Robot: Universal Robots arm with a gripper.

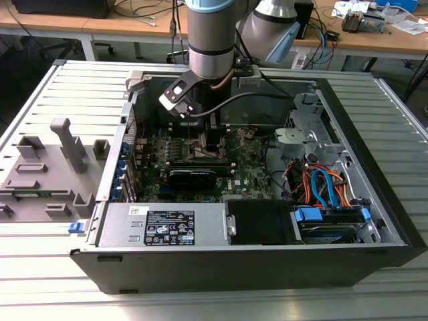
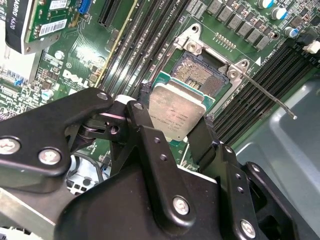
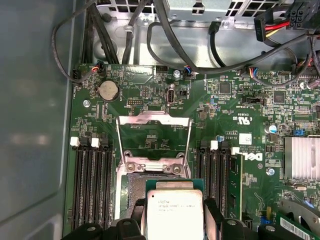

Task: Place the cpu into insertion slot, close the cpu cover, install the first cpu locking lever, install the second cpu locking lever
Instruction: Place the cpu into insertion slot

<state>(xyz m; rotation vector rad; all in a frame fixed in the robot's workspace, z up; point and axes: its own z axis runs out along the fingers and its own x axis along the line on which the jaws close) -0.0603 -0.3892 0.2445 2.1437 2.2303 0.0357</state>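
Reaching down from the top of the exterior view, the arm [image 1: 210, 40] sets its gripper [image 1: 212, 134] low inside the open computer case [image 1: 374, 200]. The gripper is over the green motherboard [image 1: 247, 170], just behind the black graphics card [image 1: 194, 175]. The case lies on a slatted metal table [image 1: 40, 87], and a grey fixture [image 1: 40, 174] stands beside it at the exterior view's left.

In the second wrist view, 2 black fingers [image 2: 142, 125] are clamped on the cpu [image 2: 177, 112], 1 on each of 2 opposite edges, with its silvery top facing the camera. The chip overlaps the near corner of the insertion slot [image 2: 202, 67], and most of the slot's contact field is uncovered. Whether the chip touches the socket I cannot tell. A thin locking lever [image 2: 270, 95] juts from the socket's corner across the black memory slots [image 2: 280, 65].

In the first wrist view, the cpu cover [image 3: 152, 119] stands raised on the far side of the socket, with green board showing through its window. The held cpu hides part of the socket, and memory slots flank the socket on both sides. Beyond the cover are a coin battery [image 3: 107, 90] and loose black cables [image 3: 165, 45].
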